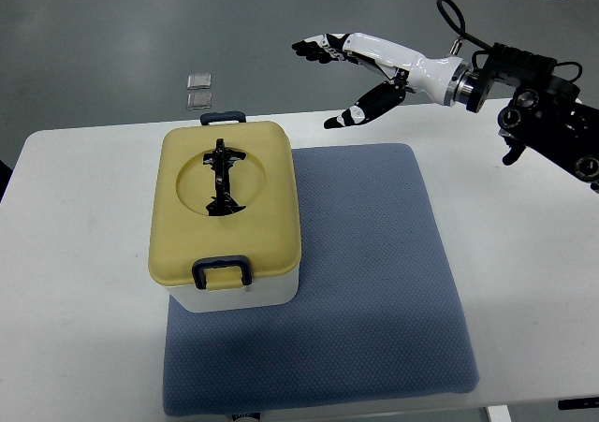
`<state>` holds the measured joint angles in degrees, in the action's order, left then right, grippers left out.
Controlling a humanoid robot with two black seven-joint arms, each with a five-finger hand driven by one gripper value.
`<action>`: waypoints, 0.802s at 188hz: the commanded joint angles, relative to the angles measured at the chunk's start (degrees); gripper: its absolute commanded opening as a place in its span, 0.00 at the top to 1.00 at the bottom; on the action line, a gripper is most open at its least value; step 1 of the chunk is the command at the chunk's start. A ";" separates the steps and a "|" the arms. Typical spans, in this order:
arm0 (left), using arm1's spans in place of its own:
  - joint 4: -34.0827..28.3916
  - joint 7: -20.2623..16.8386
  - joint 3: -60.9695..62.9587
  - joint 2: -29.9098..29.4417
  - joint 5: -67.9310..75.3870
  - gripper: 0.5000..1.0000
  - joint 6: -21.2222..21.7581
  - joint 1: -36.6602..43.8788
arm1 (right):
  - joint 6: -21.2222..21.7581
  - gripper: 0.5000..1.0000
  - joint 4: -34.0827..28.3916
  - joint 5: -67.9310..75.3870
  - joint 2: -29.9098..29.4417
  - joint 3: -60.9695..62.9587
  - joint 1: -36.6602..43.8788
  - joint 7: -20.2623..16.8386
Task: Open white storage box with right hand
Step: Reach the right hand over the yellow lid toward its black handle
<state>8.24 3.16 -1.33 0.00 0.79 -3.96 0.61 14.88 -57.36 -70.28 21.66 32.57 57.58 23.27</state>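
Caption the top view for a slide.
Right hand open above the table's far edge; storage box closed on blue mat.

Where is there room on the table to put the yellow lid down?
The blue mat is bare to the right of the box, all the way to its right edge. The white table left of the box is bare too. The box crowds the mat's left side. The right hand hovers open above the table's far edge.

Matt plastic storage box (225,244), textured cloth mat (374,282)
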 commanded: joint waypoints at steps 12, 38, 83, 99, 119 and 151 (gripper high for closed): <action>0.02 0.00 0.01 0.00 0.00 0.00 0.00 0.01 | -0.99 0.16 -1.61 -3.63 -3.29 -0.58 0.51 0.63; 0.02 0.00 0.01 0.00 0.00 0.00 0.00 -0.08 | -3.01 0.16 -1.88 -4.69 -4.96 -2.86 1.83 0.81; 0.02 0.00 0.01 0.00 0.00 0.00 0.00 -0.08 | -7.85 0.16 -1.61 -7.94 -6.36 -6.99 3.06 2.21; -0.06 0.00 0.01 0.00 0.00 0.00 0.00 0.01 | -8.82 0.16 -1.35 -9.00 -7.60 -7.43 3.24 2.48; 0.02 0.00 0.01 0.00 0.00 0.00 0.00 -0.08 | -9.43 0.16 -1.26 -9.17 -8.30 -7.52 3.50 2.57; 0.02 0.00 0.01 0.00 0.00 0.00 0.00 0.01 | -10.40 0.16 -0.73 -9.70 -10.06 -8.31 3.50 2.57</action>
<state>8.25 3.16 -1.32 0.00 0.79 -3.95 0.58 5.08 -58.33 -79.78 12.28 24.60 61.09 25.84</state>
